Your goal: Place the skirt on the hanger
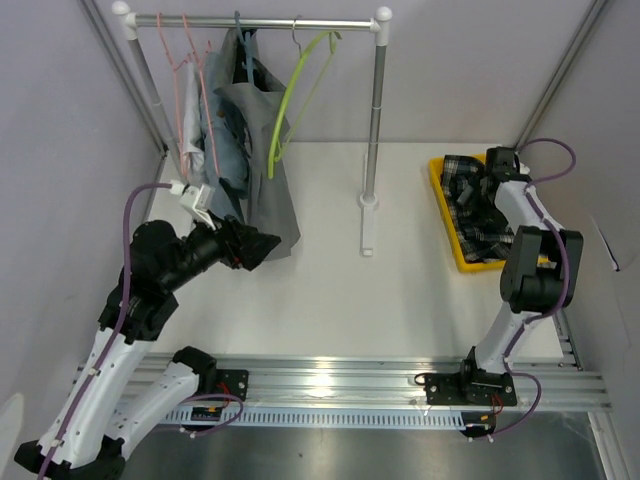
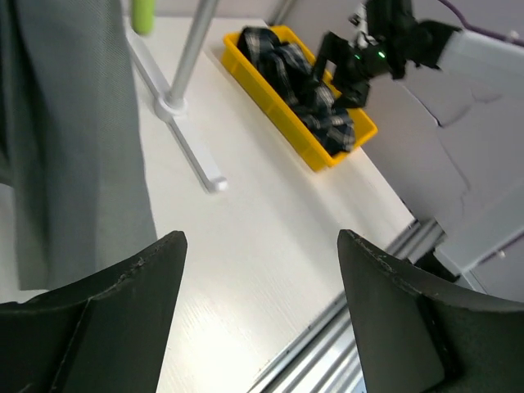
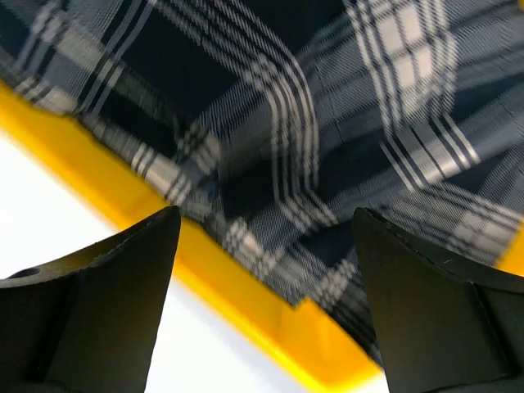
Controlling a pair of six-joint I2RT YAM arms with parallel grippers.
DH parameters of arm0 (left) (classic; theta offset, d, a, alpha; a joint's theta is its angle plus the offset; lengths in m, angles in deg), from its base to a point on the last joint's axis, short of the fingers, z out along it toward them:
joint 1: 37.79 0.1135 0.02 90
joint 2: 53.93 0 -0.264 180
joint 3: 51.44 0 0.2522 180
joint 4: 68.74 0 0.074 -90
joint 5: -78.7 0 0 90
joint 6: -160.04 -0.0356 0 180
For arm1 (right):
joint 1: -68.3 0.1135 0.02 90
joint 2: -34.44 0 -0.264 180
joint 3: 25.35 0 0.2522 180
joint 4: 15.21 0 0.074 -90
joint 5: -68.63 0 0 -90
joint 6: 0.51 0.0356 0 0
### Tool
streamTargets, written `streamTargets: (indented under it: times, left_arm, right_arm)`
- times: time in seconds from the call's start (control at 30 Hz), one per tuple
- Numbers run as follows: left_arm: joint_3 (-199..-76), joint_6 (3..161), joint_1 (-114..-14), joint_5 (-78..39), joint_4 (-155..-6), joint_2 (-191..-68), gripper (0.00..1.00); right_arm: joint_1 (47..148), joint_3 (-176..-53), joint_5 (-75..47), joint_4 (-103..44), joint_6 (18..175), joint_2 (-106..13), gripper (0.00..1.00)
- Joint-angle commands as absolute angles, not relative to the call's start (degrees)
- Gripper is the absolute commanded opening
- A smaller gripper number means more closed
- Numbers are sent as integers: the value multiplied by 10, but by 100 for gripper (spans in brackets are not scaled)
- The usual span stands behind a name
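Right claw point(image 3: 264, 214): spread wide, empty, over plaid skirt point(image 3: 270, 98) in yellow bin point(image 3: 246, 303); its gap shows in the wrist view only. Left claw point(image 2: 260, 239): spread, empty, beside hung grey garment point(image 2: 74, 123). Overhead alone: whole green hanger point(image 1: 290, 95) on rail point(image 1: 260, 22), far side of desk point(image 1: 330, 290).

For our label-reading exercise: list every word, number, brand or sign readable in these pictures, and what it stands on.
None can be read in any view.
The plaid skirt, yellow bin, grey garment and green hanger bear no visible print.
Any marks on the arm bases are too small.
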State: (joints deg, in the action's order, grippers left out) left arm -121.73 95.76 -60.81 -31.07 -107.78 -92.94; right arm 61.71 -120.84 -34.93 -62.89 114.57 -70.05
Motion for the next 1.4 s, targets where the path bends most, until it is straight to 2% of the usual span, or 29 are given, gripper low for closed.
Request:
streamTargets:
  times: [0.0, 0.07, 0.17, 0.23, 0.27, 0.3, 0.37, 0.43, 0.83, 1.03, 1.17, 1.37]
  left_arm:
    - [-1205, 973, -620, -347, -1056, -917, 80]
    - [-1200, 968, -622, -347, -1061, -916, 79]
    - [-1192, 953, -622, -349, -1070, -915, 79]
    - [-1185, 950, -622, -351, -1070, -916, 79]
    - [-1181, 951, -622, -353, -1070, -918, 79]
    - [-1178, 951, -623, -355, -1067, -921, 79]
    - [-1172, 951, -623, -360, -1061, -923, 79]
    - [-1167, 949, -624, -361, -1057, -927, 79]
    - [-1153, 950, -633, -382, -1004, -974, 77]
    - [-1143, 949, -642, -396, -982, -995, 77]
    - [-1121, 943, -661, -412, -932, -998, 78]
    - [-1085, 968, -730, -359, -829, -1019, 79]
  right_arm:
    - [618, -1250, -380, -605, 1157, -749, 90]
    - [617, -1252, -382, -597, 1154, -773, 88]
    - [617, -1265, -393, -596, 1147, -790, 75]
    - [619, -1271, -387, -598, 1142, -792, 46]
    - [619, -1274, -389, -598, 1141, -789, 46]
    - [619, -1280, -392, -608, 1140, -781, 26]
    - [618, -1296, -400, -621, 1135, -761, 8]
    - [618, -1305, -409, -627, 1130, -718, 0]
    - [667, -1483, -414, -726, 1115, -505, 0]
    - [738, -1604, -394, -735, 1101, -470, 0]
    - [792, -1641, -381, -720, 1092, -451, 0]
    - [876, -1665, -407, -721, 1083, -441, 0]
